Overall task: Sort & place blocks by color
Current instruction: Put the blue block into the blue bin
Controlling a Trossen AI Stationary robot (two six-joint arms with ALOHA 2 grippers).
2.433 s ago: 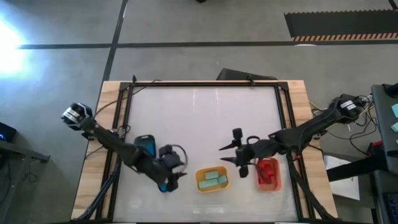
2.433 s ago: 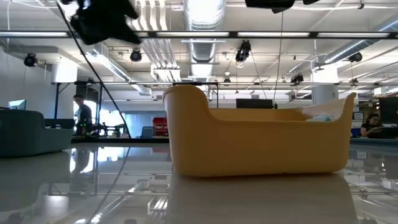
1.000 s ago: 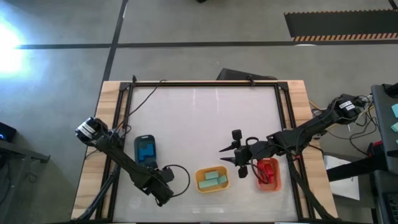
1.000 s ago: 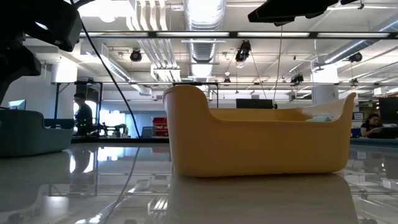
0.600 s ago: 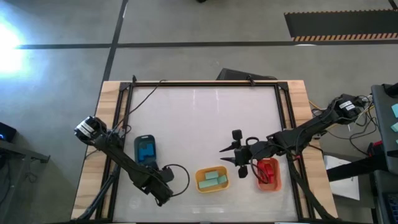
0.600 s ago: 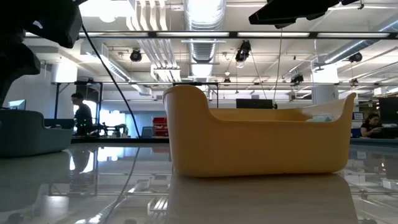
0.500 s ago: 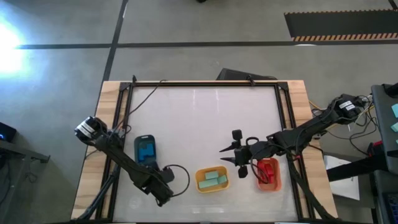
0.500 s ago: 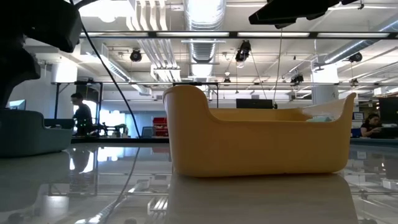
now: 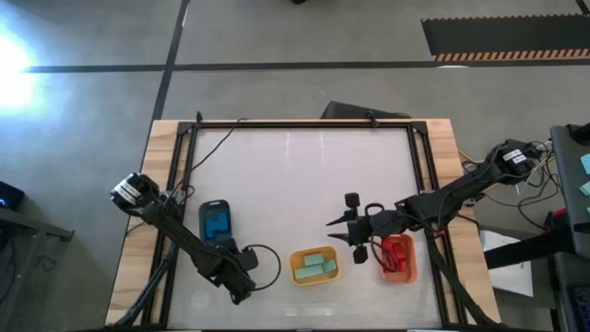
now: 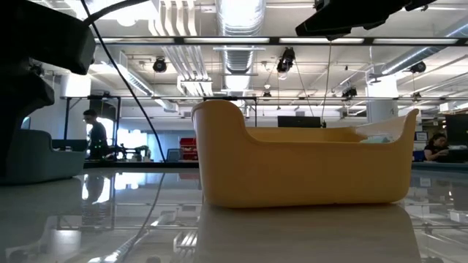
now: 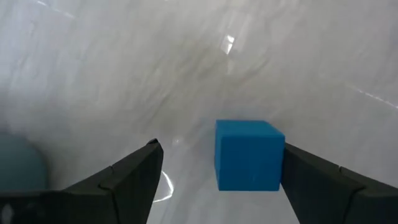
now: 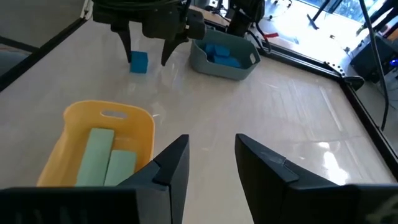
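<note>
Since the earlier frame your left arm swung off the grey-blue bin to the table's near edge. Left gripper now has its fingers spread wide around a lone blue cube, not yet pinched. Right gripper hovers by the orange bin, fingers partly apart, holding nothing. Mint blocks sit in the yellow bin, reds in orange, blues in grey-blue. You've likely got one block left.

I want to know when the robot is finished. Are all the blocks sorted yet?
Almost. Mint blocks lie in the yellow bin, blue ones in the grey-blue bin, red ones in the orange bin. One blue cube sits on the table between the open left gripper's fingers, not yet gripped. It looks like the only one left.
</note>
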